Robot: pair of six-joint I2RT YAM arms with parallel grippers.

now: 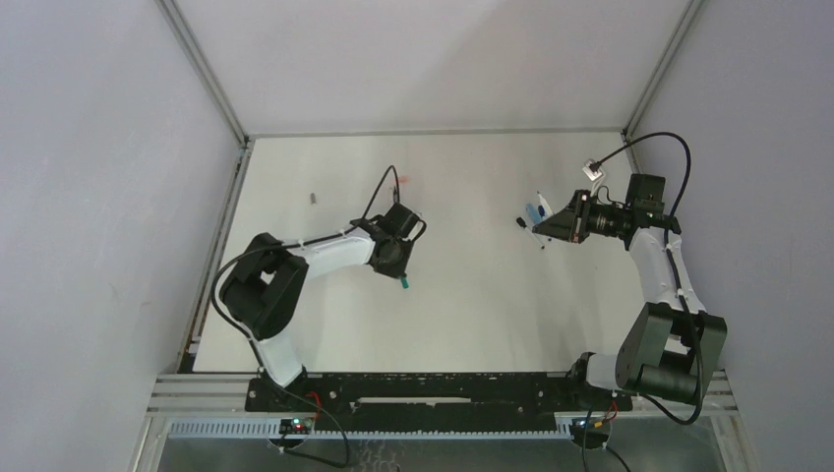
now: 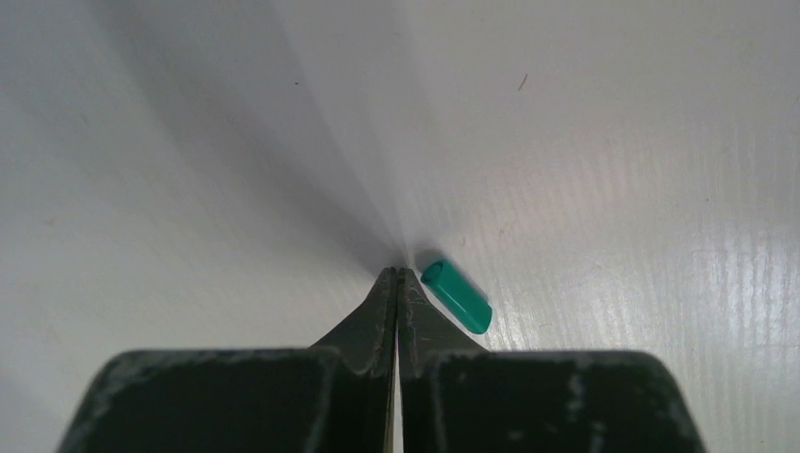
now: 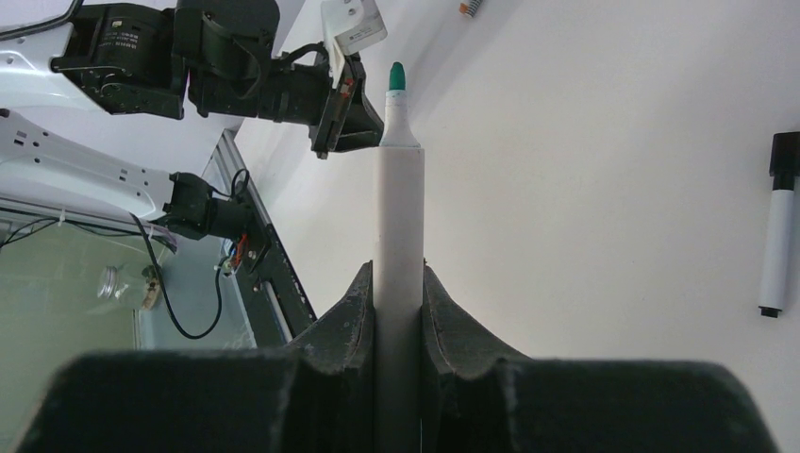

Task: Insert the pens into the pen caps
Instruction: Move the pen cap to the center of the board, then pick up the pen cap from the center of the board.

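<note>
Green-tipped pen (image 3: 399,189): one, pinched by right gripper (image 3: 397,276); teal cap (image 2: 457,296): one, beside pressed-together left gripper (image 2: 397,276).

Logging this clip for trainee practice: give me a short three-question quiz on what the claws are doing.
1. True or false: the left claw is clamped on the teal cap.
2. What does the right claw hold? A) the teal cap B) the uncapped white pen with a green tip C) nothing
3. Fill in: the teal cap lies on the table ___ the left claw's shut tips.
Key: 1 false, it lies loose; 2 B; 3 beside.
</note>
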